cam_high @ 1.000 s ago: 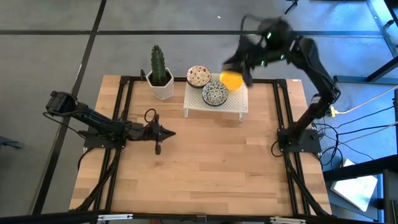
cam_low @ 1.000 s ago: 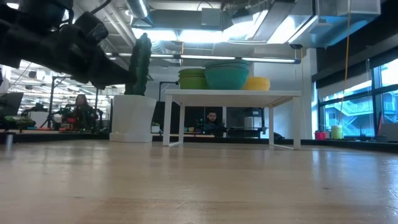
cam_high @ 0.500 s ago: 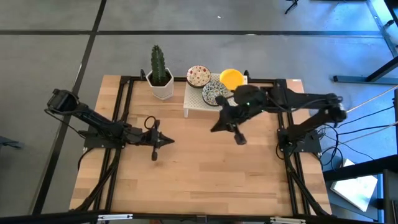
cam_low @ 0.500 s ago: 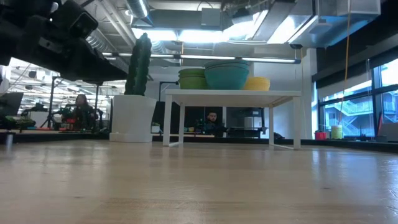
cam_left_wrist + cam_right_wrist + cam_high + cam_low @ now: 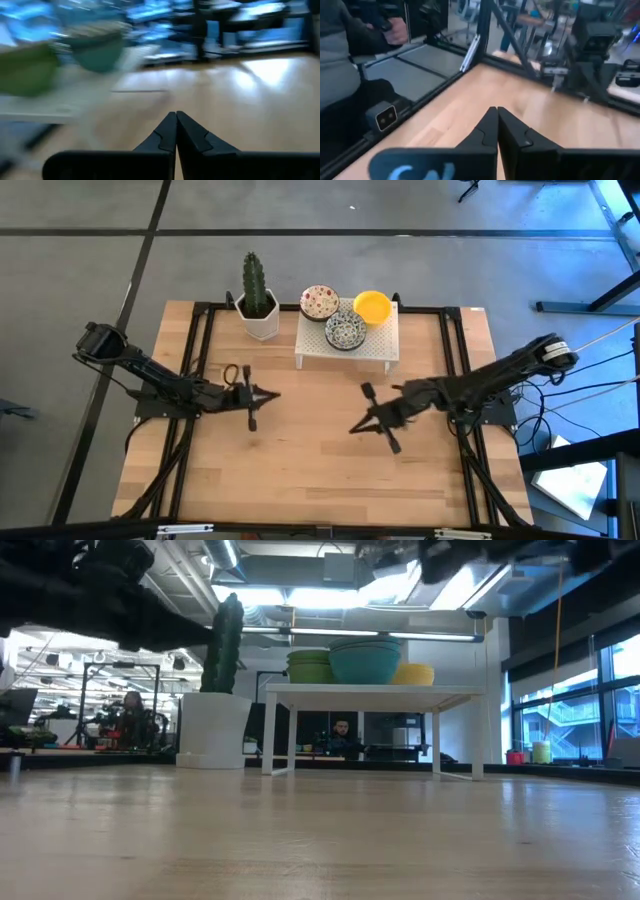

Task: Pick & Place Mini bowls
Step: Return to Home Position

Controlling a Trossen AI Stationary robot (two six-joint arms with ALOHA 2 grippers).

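The mini bowls sit in three groups on the white perforated rack [image 5: 370, 350] at the table's far edge: red-specked [image 5: 319, 302], blue-green patterned [image 5: 345, 331] and plain yellow [image 5: 373, 306]. The low view shows their undersides as green [image 5: 310, 665], teal [image 5: 365, 658] and yellow [image 5: 413, 673]. My left gripper [image 5: 278, 394] [image 5: 176, 117] is shut, left of the table's middle, pointing right. My right gripper [image 5: 352, 430] [image 5: 497, 111] is shut, right of the middle and well nearer than the rack, pointing left. Neither is at a bowl.
A cactus in a white hexagonal pot [image 5: 260, 315] stands left of the rack at the far edge. Bare wood lies between the grippers and toward the near edge. A black frame [image 5: 196, 360] runs along the table's sides. A person's sleeve [image 5: 340, 55] shows beyond the table in the right wrist view.
My right arm has swung from above the rack beside the yellow bowls down and toward the near edge, ending well above the table right of the middle. The bowls stand on the rack as before.
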